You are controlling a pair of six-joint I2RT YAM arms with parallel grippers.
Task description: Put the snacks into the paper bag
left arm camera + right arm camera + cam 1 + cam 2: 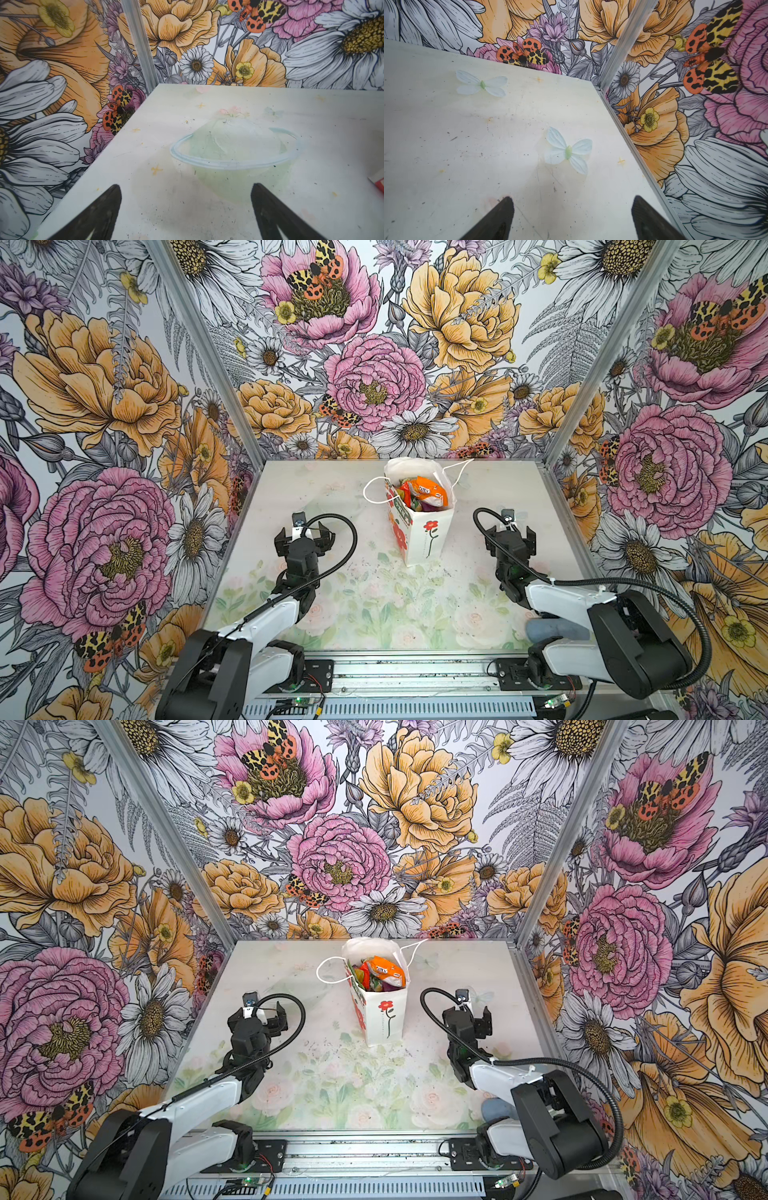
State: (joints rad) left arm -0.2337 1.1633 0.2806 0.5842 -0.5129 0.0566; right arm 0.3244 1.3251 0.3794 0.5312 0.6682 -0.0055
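On the surface [332, 497], centre-back: paper bag [428, 539] upright, mouth open.
snacks [424, 491]: inside the bag, orange packet on top.
left tool [305, 536]: jaws apart, empty, left of bag, not touching.
right tool [513, 531]: jaws apart, empty, right of bag, not touching.
grey-blue case [557, 628]: front right, partly under right arm.

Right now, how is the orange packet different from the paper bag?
The paper bag is white with a red flower; the orange packet is mostly orange. The paper bag stands on the table; the orange packet lies inside it, on top. The paper bag is bigger than the orange packet.
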